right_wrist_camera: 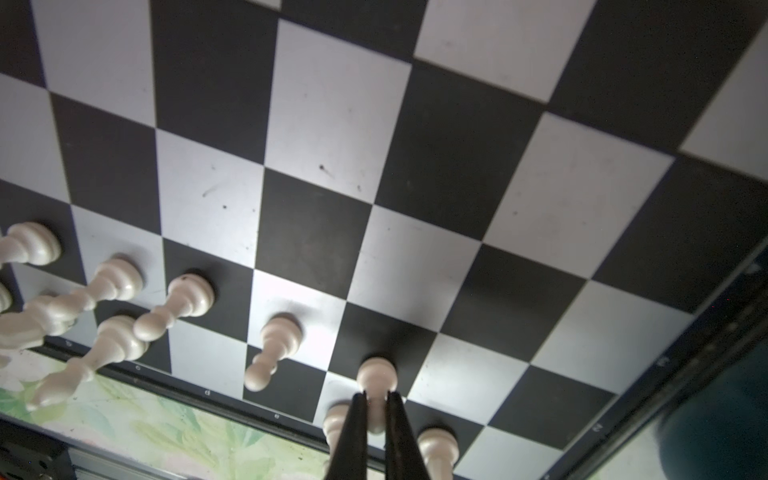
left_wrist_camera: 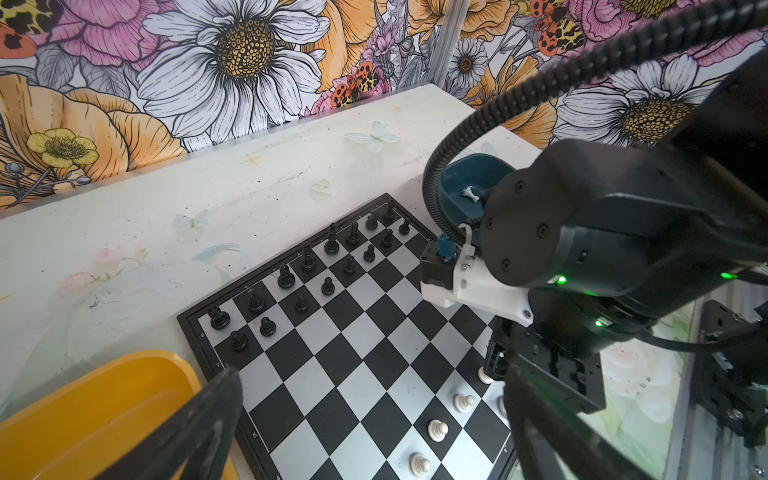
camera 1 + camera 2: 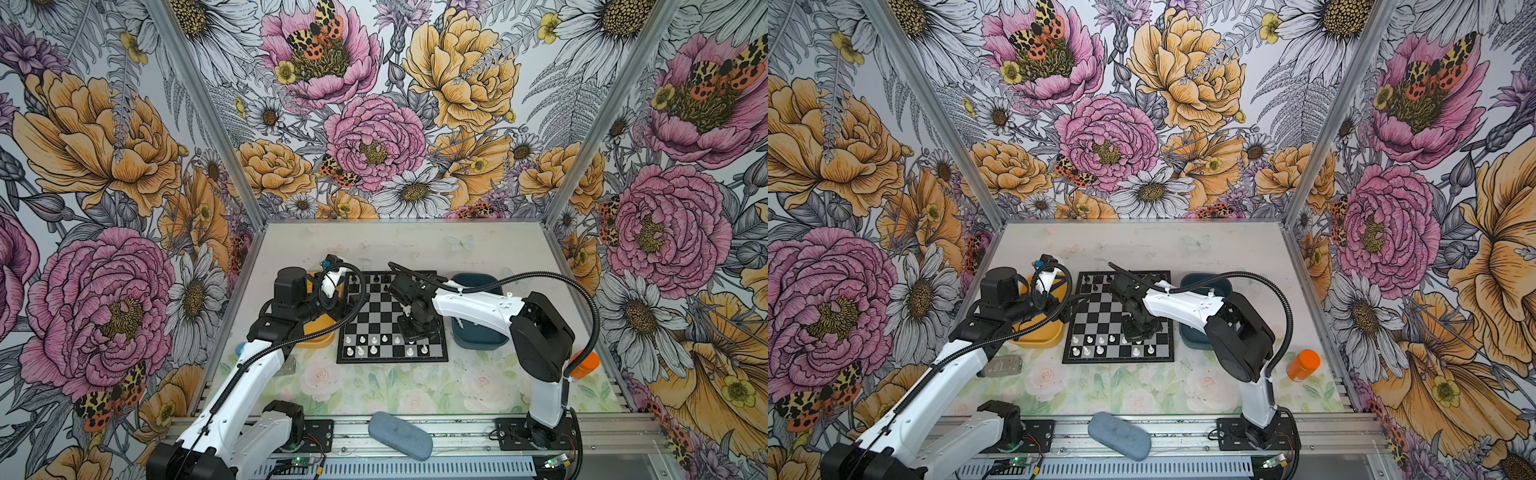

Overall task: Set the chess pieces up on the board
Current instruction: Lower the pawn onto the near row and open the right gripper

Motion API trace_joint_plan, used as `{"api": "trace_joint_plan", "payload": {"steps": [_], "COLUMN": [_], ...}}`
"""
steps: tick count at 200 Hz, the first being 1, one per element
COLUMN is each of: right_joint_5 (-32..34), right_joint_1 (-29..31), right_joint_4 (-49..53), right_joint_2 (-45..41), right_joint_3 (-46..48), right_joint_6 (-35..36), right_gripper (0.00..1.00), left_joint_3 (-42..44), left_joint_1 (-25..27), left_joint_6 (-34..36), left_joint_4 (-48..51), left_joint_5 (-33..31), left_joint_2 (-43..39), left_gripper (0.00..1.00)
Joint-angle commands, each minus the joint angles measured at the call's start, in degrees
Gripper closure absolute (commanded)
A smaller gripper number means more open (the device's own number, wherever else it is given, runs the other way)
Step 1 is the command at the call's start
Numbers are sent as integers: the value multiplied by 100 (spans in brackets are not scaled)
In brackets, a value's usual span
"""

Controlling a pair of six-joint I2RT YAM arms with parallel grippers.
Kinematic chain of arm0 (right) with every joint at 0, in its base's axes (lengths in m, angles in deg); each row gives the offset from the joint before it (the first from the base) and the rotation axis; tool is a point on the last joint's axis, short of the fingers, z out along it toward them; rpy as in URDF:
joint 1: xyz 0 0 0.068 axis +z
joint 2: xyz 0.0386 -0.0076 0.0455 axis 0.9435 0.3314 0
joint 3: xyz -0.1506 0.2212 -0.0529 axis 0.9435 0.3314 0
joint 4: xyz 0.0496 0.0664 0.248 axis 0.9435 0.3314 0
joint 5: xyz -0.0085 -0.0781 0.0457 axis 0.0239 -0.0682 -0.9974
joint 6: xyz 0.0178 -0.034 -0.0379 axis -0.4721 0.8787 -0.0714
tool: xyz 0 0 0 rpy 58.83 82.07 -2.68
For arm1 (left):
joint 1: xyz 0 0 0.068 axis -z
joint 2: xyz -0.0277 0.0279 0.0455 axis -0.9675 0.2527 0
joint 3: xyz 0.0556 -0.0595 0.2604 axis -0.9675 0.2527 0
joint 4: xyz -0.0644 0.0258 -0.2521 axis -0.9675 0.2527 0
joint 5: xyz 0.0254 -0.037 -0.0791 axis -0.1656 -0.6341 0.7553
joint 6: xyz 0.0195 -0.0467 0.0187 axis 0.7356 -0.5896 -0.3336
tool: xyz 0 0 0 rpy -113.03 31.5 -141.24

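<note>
The board (image 3: 386,309) lies mid-table, also seen as the board (image 3: 1100,309). Several white chess pieces (image 3: 374,350) stand in its two near rows, and black chessmen (image 2: 286,276) fill the two far rows. My right gripper (image 1: 377,401) points down over the near right part of the board and is shut on a white pawn (image 1: 376,374). The pawn is upright with its base at a black square. In a top view the right gripper (image 3: 413,336) hides that pawn. My left gripper (image 2: 368,374) hangs open and empty over the board's left edge.
A yellow tray (image 3: 318,334) lies left of the board. A blue tray (image 3: 478,337) on the right holds a white piece (image 2: 471,194). An orange bottle (image 3: 1304,365) stands at the right. A grey-blue pad (image 3: 401,434) lies on the front rail. A clear box (image 3: 1003,365) is near the left arm.
</note>
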Motion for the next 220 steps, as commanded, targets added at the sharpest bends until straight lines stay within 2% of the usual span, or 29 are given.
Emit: {"api": "trace_joint_plan", "payload": {"steps": [1,133,145,191,220], "right_joint_5": [182,205,200,223,248], "right_joint_1": [20,21,38,38,38], "right_joint_4": [-88,-88,-88,-88,-79], "right_joint_2": [111,165,165,84,14], "right_joint_3": [-108,-205,-205,-214,-214], "right_joint_6": [-69,-78,-78,-86,-103], "right_gripper": [100,100,93,79,74], "left_joint_3": [-41,-32,-32,-32,-32], "left_joint_1": [34,23,23,25,23], "left_joint_6": [50,57,57,57,70], "left_joint_4": [-151,-151,-151,-151,-152], "left_joint_5": [23,24,28,24,14], "left_joint_2": [-97,-97,-97,-97,-102], "left_gripper": [1,1,1,1,1]}}
